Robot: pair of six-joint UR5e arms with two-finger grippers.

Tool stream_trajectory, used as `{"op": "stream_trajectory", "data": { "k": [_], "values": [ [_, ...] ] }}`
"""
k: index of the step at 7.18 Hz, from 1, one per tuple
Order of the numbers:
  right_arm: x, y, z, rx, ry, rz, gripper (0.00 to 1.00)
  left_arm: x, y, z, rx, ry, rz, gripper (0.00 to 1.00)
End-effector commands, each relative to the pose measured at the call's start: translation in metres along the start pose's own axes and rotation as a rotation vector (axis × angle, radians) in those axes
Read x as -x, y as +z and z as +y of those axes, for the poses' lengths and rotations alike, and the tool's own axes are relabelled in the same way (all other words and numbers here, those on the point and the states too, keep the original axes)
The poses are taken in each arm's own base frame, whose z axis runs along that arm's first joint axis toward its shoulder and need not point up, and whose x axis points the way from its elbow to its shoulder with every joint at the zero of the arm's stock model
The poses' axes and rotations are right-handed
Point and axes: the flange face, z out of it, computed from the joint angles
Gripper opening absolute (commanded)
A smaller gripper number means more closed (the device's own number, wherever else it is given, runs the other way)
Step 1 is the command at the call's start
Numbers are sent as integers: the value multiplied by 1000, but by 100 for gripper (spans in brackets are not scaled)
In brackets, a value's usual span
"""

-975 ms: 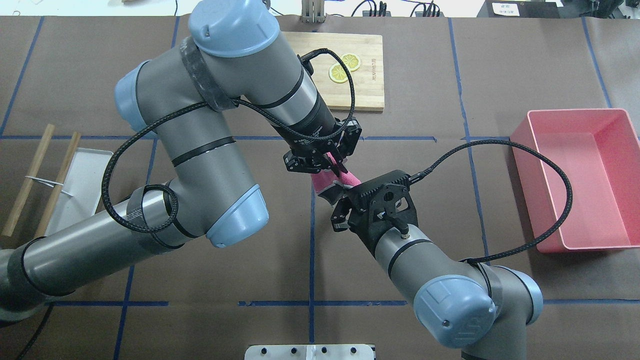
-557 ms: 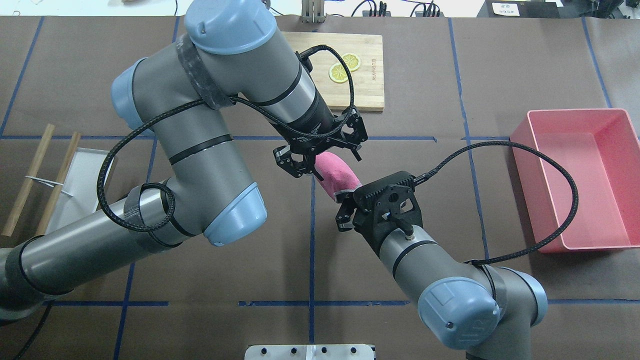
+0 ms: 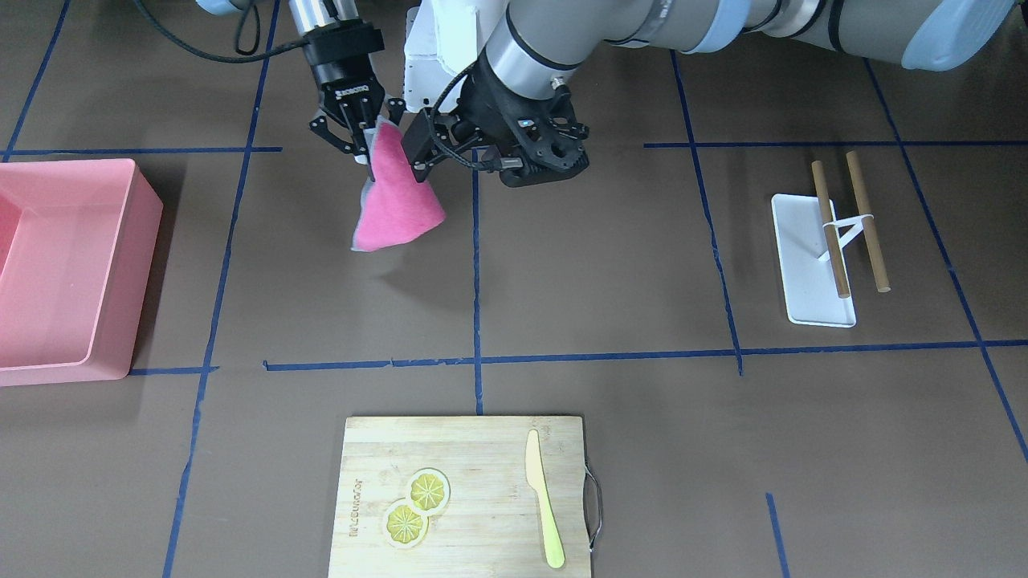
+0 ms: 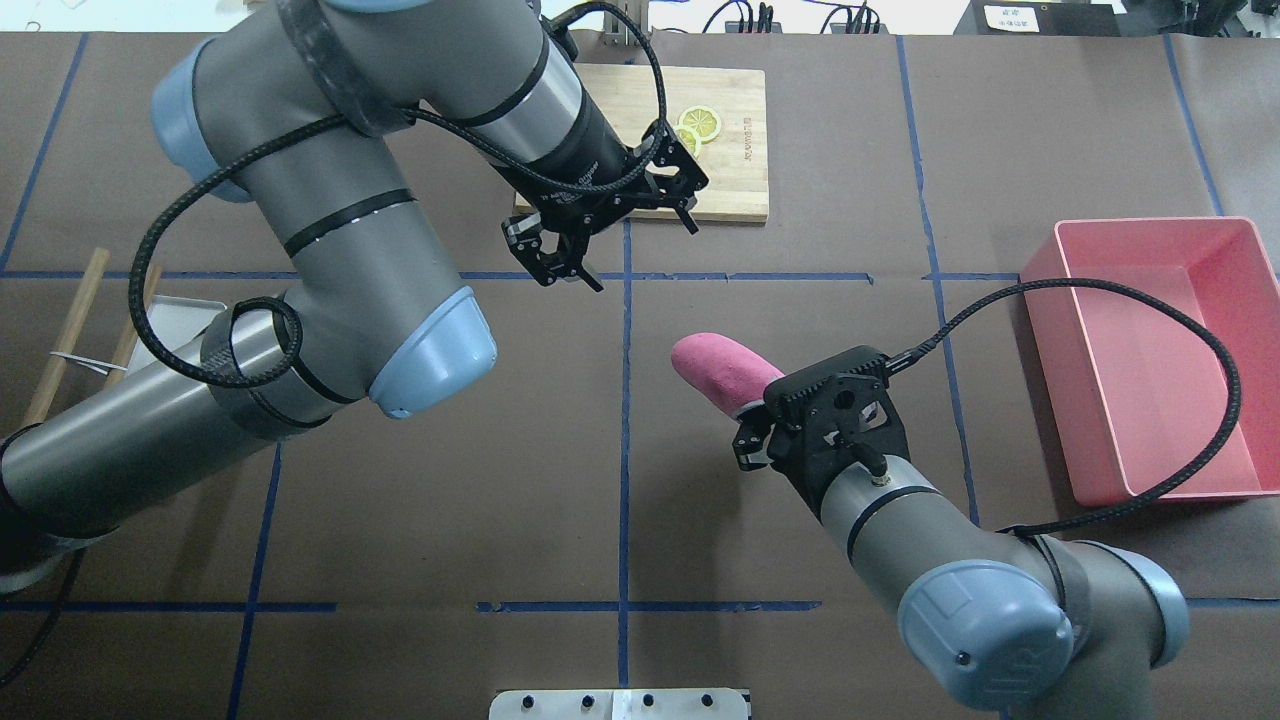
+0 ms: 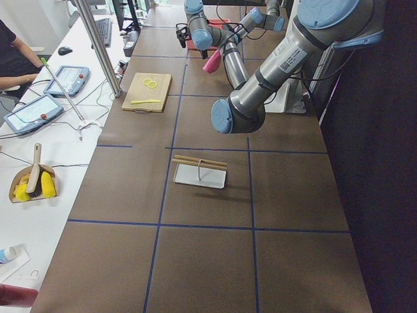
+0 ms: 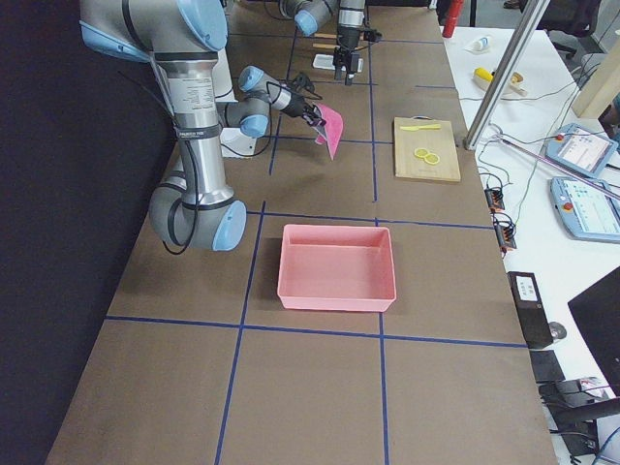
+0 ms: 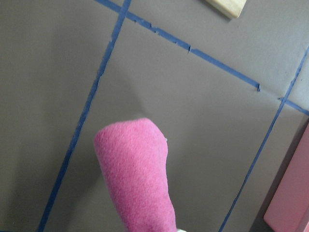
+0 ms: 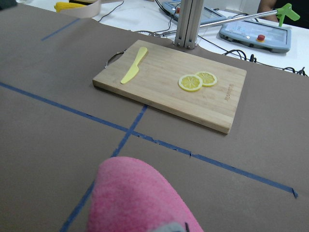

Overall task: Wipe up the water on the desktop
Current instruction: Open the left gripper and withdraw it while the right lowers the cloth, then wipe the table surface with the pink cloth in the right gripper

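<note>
The pink cloth (image 4: 715,370) looks soft, light and fleecy. It seems limp enough to fold and droop under its own weight, with nothing to break and little chance of slipping. In my judgement it is best pinched at one bunched end, so the free length can be laid flat and dragged over the table (image 4: 450,480). It is held that way: the right hand (image 4: 752,405) is clenched on its near end. The rest reaches out past the fingertips, away from the robot, and hangs clear of the table, with its shadow lying apart from it in the front-facing view. The left hand (image 4: 620,245) is released and empty, jaws spread wide. In the overhead view it sits apart from the cloth, out toward the cutting board (image 4: 740,180). The cloth hangs over the table's middle, near a blue tape line (image 4: 626,400) and on the robot's right of it. The pink bin (image 4: 1150,350) stands well apart, further right. I can make out no wet patch on the table.
</note>
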Motion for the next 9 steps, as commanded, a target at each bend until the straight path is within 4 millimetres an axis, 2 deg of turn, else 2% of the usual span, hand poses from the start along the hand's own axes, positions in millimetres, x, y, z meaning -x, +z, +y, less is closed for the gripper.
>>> {"op": "stream_trajectory", "data": {
  "k": [1, 2, 3, 4, 5, 6, 7, 8, 9],
  "values": [
    [-34, 1, 23, 170, 163, 7, 0, 19, -20, -35, -54, 10, -2, 96],
    [-74, 12, 26, 324, 240, 31, 0, 44, -27, -57, -79, 36, -20, 96],
    [-101, 20, 22, 429, 273, 76, 0, 60, -33, -73, -98, 63, -31, 97],
    [-122, 28, 23, 552, 303, 133, 0, 78, -41, -89, -119, 86, -43, 96],
    [-123, 46, 33, 597, 319, 161, 0, 94, -45, -99, -130, 123, -58, 96],
    [-97, 72, 27, 594, 385, 167, 0, 101, -53, -107, -145, 135, -61, 96],
    [-46, 98, 4, 606, 455, 130, 0, 106, -57, -111, -153, 128, -62, 96],
    [2, 119, -9, 617, 519, 117, 0, 113, -57, -111, -153, 126, -65, 96],
    [46, 129, -30, 613, 555, 93, 0, 116, -58, -112, -154, 124, -68, 96]
  ]
}}
